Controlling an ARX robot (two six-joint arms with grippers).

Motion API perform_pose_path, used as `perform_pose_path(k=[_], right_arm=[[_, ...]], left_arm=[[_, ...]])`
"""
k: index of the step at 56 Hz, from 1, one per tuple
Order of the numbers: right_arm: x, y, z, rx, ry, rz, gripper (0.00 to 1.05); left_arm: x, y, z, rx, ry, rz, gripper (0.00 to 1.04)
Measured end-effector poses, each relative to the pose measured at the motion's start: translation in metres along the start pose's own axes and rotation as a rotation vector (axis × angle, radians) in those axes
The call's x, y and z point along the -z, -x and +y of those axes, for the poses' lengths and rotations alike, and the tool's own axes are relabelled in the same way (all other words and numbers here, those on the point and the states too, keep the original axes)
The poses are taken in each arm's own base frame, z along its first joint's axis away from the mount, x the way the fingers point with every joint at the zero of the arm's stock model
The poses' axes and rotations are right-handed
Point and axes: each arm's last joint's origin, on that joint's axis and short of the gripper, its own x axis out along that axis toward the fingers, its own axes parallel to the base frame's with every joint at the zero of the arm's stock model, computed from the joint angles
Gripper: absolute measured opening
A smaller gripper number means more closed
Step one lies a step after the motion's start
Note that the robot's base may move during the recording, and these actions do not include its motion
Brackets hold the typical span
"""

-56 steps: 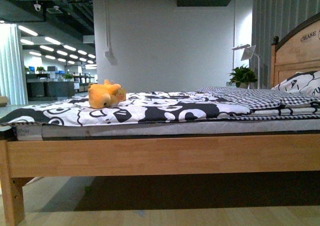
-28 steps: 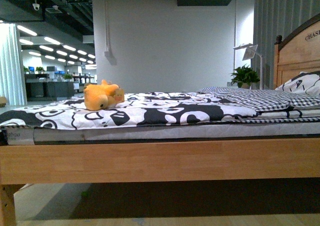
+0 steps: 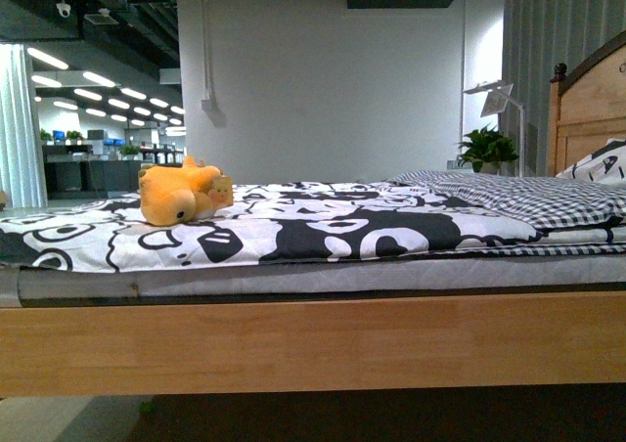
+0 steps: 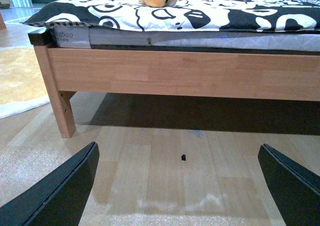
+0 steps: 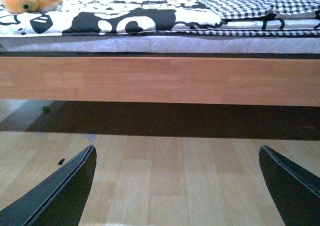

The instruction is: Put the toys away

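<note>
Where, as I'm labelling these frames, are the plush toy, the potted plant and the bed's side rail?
plush toy [image 3: 174,196]: front view, middle of its orange body.
potted plant [image 3: 487,149]: front view, its green leaves.
side rail [image 3: 313,344]: front view, middle of the wooden board.

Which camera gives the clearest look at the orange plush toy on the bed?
The front view: the whole plush toy lies unobstructed on the patterned bedspread. The left wrist view cuts it off at the frame edge, and the right wrist view shows only part of it in a corner.

One plush toy [image 3: 176,194], one bed [image 3: 313,344], one potted plant [image 3: 486,149], one lamp [image 3: 499,100], two claws [image 4: 178,145] [image 5: 176,146].
</note>
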Motion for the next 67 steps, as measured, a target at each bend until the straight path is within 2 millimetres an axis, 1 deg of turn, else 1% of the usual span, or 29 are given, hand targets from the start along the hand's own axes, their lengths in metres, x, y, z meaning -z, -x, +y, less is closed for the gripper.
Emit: perform_pose_path(k=[67], right_arm=[[0.0000,0.0000,0.0000,0.000,0.000,0.000,0.98]], left_arm=[[0.0000,0.0000,0.0000,0.000,0.000,0.000,0.98]])
